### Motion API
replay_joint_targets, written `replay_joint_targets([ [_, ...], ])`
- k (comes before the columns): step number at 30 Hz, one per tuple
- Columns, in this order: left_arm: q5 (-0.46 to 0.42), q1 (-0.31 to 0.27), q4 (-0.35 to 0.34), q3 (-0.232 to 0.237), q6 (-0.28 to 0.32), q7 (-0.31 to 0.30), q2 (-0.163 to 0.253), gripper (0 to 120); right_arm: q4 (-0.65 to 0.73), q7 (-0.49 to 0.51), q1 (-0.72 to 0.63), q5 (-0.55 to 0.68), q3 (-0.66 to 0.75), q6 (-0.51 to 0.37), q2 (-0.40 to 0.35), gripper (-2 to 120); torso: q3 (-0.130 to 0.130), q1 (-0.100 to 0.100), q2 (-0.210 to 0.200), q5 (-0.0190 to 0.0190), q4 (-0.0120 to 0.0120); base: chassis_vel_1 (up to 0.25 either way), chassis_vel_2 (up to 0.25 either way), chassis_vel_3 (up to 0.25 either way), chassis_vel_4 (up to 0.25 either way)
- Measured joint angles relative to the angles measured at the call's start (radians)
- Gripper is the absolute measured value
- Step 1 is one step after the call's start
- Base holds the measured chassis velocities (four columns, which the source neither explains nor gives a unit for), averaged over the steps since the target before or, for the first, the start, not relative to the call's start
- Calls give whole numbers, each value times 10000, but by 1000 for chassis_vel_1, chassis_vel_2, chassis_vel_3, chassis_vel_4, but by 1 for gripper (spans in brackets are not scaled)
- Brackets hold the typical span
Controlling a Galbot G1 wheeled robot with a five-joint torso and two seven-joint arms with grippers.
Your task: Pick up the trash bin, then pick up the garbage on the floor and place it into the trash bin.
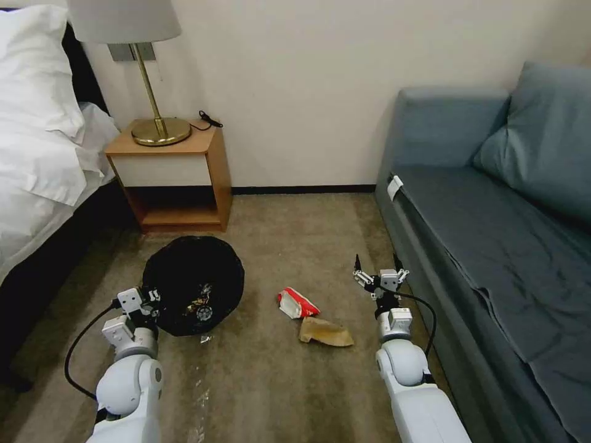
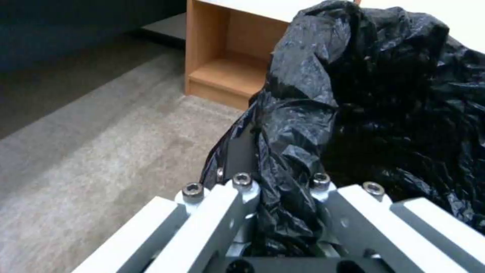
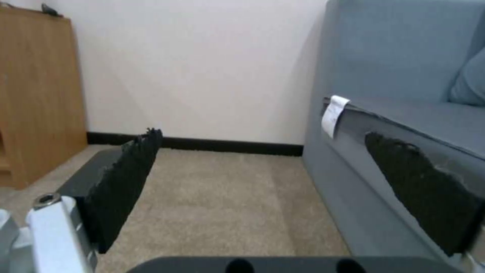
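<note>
Clamped on the black liner at the rim of the trash bin (image 1: pixel 194 284), the left gripper (image 1: pixel 149 299) holds it just in front of the nightstand (image 1: pixel 178 178); what looks like litter lies inside, though it is hard to make out. Jaws spread wide and empty, the right gripper (image 1: pixel 379 278) hangs close beside the sofa (image 1: pixel 492 234) edge. Two pieces lie on the carpet between the arms, touching: one red-and-white wrapper (image 1: pixel 297 303) and one tan paper scrap (image 1: pixel 325 332). Bare carpet runs from them to the wall
</note>
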Motion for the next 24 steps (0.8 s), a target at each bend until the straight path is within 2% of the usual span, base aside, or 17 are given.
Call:
replay_joint_targets([
  [9,24,4,68,-32,-31,-2,-7,4,-402,-243,274,-174,-455,734,-279,100,0,0,0,0,0,-36,32,33,-40],
  [14,28,-5,11,-31,-31,-9,-5,4,-694,-604,666,-1033,-1228,1003,-871,100,0,0,0,0,0,0,0,0,0],
  [16,-23,13,-22,25,19,-77,-18,4,-997,-1405,1117,-1490,-1931,1059,-1380,100,0,0,0,1,1,0,0,0,0],
  [17,-23,13,-22,25,19,-77,-18,4,-997,-1405,1117,-1490,-1931,1059,-1380,100,0,0,0,1,1,0,0,0,0],
  [20,-11,53,-25,67,63,-114,-76,4,-1339,-3394,1675,-1516,-2568,824,-1984,100,-1,0,0,2,0,0,0,0,0],
  [21,-11,53,-25,67,63,-114,-76,4,-1339,-3394,1675,-1516,-2568,824,-1984,100,-1,0,0,2,0,0,0,0,0],
  [23,35,58,-53,92,89,-124,-101,4,-1574,-4644,2011,-1474,-2906,571,-2356,100,0,0,0,0,1,0,0,0,0],
  [24,35,58,-53,92,89,-124,-101,4,-1574,-4644,2011,-1474,-2906,571,-2356,100,0,0,0,0,1,0,0,0,0],
])
